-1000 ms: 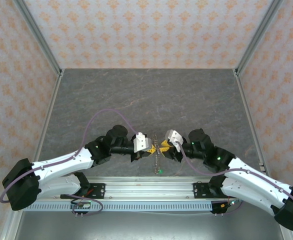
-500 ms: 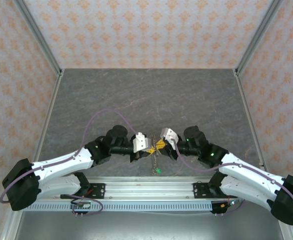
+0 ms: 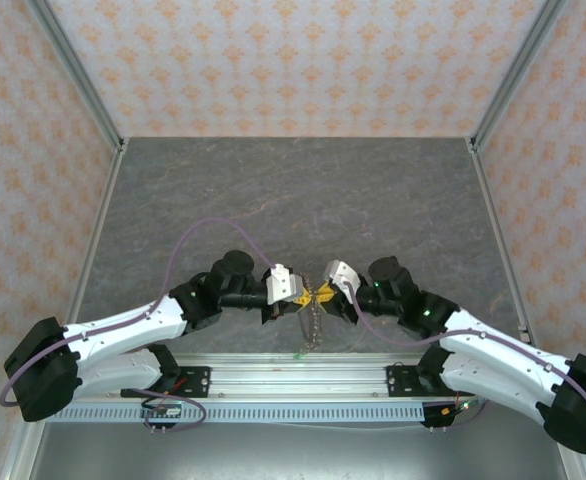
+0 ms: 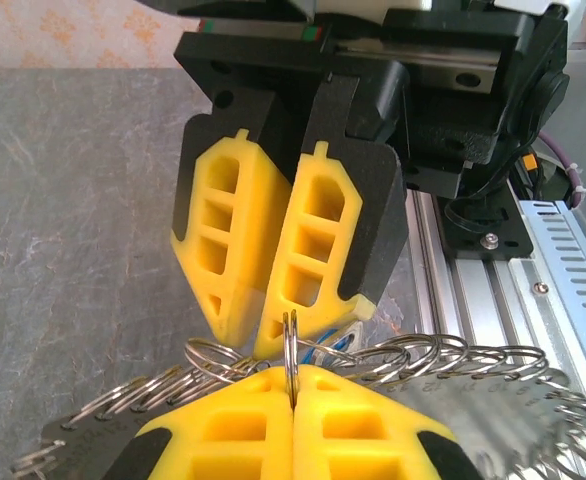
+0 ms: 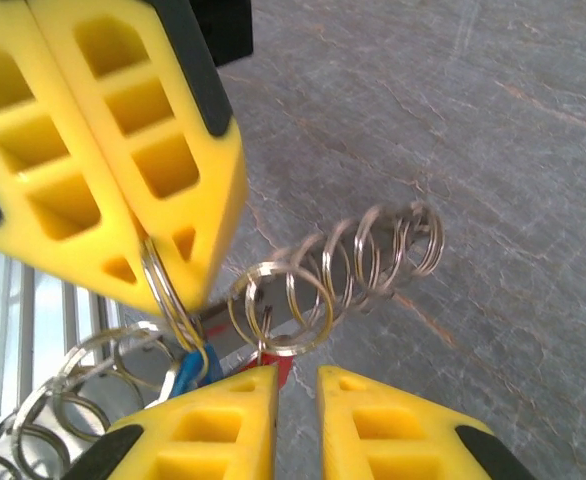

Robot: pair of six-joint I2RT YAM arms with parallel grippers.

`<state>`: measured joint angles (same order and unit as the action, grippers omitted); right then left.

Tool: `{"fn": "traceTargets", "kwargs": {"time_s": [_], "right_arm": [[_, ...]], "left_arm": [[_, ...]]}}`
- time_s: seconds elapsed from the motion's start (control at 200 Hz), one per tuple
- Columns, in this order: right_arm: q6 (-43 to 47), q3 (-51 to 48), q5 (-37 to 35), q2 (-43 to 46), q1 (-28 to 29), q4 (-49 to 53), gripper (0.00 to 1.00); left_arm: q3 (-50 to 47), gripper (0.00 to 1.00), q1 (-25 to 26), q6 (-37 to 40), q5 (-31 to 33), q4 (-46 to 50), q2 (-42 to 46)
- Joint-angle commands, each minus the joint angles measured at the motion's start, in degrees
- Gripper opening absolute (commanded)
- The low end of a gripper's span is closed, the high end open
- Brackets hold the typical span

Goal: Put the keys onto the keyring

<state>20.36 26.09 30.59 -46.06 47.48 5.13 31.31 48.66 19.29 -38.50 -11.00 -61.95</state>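
Observation:
The keyring [image 3: 313, 320] is a chain of linked silvery rings hanging between both grippers, its small green tag [image 3: 299, 353] at the bottom. My left gripper [image 4: 293, 385] is shut on one upright ring [image 4: 292, 345] of the chain [image 4: 443, 355]. In the top view it [image 3: 303, 297] meets my right gripper [image 3: 325, 294] tip to tip. My right gripper [image 5: 298, 385] is slightly open, a bare gap between its fingers. The red-tagged key [image 5: 279, 368] hangs from a ring [image 5: 278, 305] just above its left finger. The blue tag [image 5: 189, 368] hangs from the ring held by the left gripper [image 5: 173, 290].
The grey stone-patterned table [image 3: 293, 200] stretches away behind the grippers, enclosed by patterned walls [image 3: 293, 60]. An aluminium rail [image 3: 293, 385] with the arm bases runs along the near edge, just below the hanging chain; it shows as the rail [image 4: 573, 260] in the left wrist view.
The right gripper shifted slightly left, then settled back against the left one. The hanging chain with its green tag swung left and lower. The left arm has barely moved.

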Motion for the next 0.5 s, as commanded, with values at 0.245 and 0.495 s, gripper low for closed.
{"fn": "traceTargets", "kwargs": {"time_s": [0.245, 0.495], "right_arm": [[6.4, 2.3, 2.5, 8.5, 0.3, 2.4, 0.21], [8.8, 4.0, 7.7, 3.6, 0.3, -0.7, 0.23]], "left_arm": [[0.6, 0.00, 0.3, -0.3, -0.2, -2.3, 1.7], [1.0, 0.00, 0.2, -0.3, -0.7, -2.0, 1.5]]}}
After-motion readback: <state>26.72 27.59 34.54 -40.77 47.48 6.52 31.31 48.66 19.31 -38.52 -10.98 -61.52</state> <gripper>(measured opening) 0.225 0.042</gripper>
